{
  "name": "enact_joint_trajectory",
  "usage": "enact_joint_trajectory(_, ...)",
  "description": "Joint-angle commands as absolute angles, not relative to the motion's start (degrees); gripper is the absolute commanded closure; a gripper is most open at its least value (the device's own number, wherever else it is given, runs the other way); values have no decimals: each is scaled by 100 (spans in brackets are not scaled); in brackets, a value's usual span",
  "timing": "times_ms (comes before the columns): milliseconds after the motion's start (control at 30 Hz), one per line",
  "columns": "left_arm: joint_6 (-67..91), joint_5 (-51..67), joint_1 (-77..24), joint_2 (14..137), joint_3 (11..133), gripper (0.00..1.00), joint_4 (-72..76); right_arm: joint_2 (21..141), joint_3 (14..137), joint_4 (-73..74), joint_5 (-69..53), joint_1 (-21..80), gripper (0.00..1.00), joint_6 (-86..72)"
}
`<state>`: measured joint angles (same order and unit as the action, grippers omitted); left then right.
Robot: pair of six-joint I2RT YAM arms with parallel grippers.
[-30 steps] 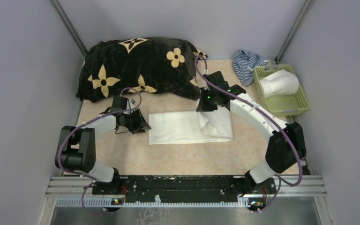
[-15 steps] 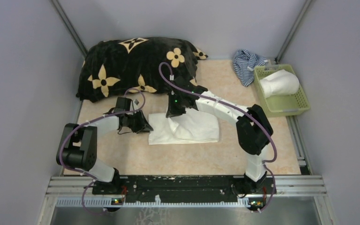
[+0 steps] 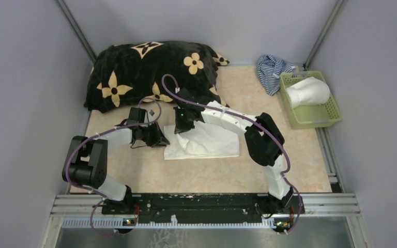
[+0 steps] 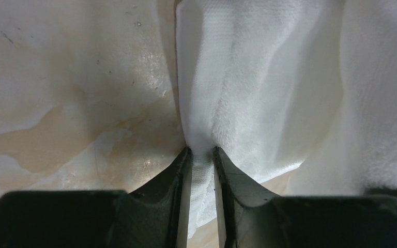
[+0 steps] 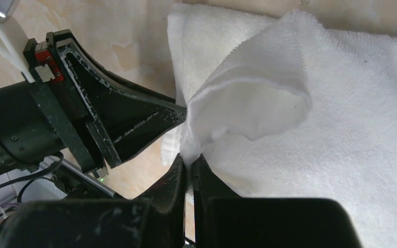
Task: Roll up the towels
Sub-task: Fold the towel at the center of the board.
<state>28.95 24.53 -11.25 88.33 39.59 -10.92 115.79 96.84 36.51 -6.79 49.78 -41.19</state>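
A white towel [image 3: 212, 142] lies on the tan table in front of the pillow, its right part folded over toward the left. My left gripper [image 3: 161, 138] is shut on the towel's left edge [image 4: 202, 155]. My right gripper [image 3: 181, 128] is shut on the folded-over end of the towel [image 5: 248, 103], close to the left gripper, which shows in the right wrist view [image 5: 178, 118]. The two grippers nearly touch. A second white towel [image 3: 308, 91], rolled, sits in the green basket [image 3: 326, 117] at the right.
A black pillow with tan flowers [image 3: 150, 72] lies along the back, just behind both grippers. A blue-and-white striped garment [image 3: 271, 70] lies at the back right beside the basket. Grey walls close in on the left, right and back.
My right gripper has carried the towel's right end leftward over the rest, from the towel's right part to next to the left gripper. The left gripper stayed put.
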Motion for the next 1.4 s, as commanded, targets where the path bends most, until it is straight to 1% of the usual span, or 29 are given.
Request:
enact_joint_trajectory(0, 2872, 2306, -1184, 8897, 3831, 71, -1182, 11866, 10162, 3658, -729, 5109, 100, -4106)
enact_joint_trajectory(333, 2861, 2268, -1222, 8911, 3836, 72, -1208, 12342, 10556, 3710, -939, 5195, 100, -3963)
enact_joint_trajectory(567, 2851, 2237, -1239, 8922, 3841, 72, -1226, 12375, 10703, 3742, -1041, 5247, 100, -3942)
enact_joint_trajectory(800, 2850, 2178, -1248, 8906, 3849, 72, -1246, 12453, 10626, 3672, -1266, 5256, 96, -3954)
enact_joint_trajectory(867, 2856, 2131, -1248, 8891, 3849, 71, -1284, 12457, 10592, 3624, -1323, 5257, 92, -3955)
enact_joint_trajectory(933, 2851, 2074, -1248, 8852, 3850, 68, -1311, 12448, 10593, 3601, -1391, 5263, 85, -3935)
enact_joint_trajectory(1067, 2839, 1979, -1248, 8681, 3861, 59, -1474, 12304, 10547, 3406, -1717, 5256, 72, -3772)
enact_joint_trajectory(1133, 2833, 1788, -1240, 8530, 3841, 55, -1604, 12169, 10500, 3340, -1854, 5263, 65, -3664)
enact_joint_trajectory(1200, 2815, 1550, -1212, 8367, 3840, 51, -1857, 11984, 10438, 3348, -1926, 5260, 59, -3488)
enact_joint_trajectory(1300, 2742, 1151, -1113, 8077, 3840, 45, -2242, 11578, 10210, 3442, -1773, 5203, 55, -3122)
enact_joint_trajectory(1367, 2661, 794, -1076, 7805, 3878, 41, -2506, 11194, 9793, 3432, -1556, 5080, 54, -2939)
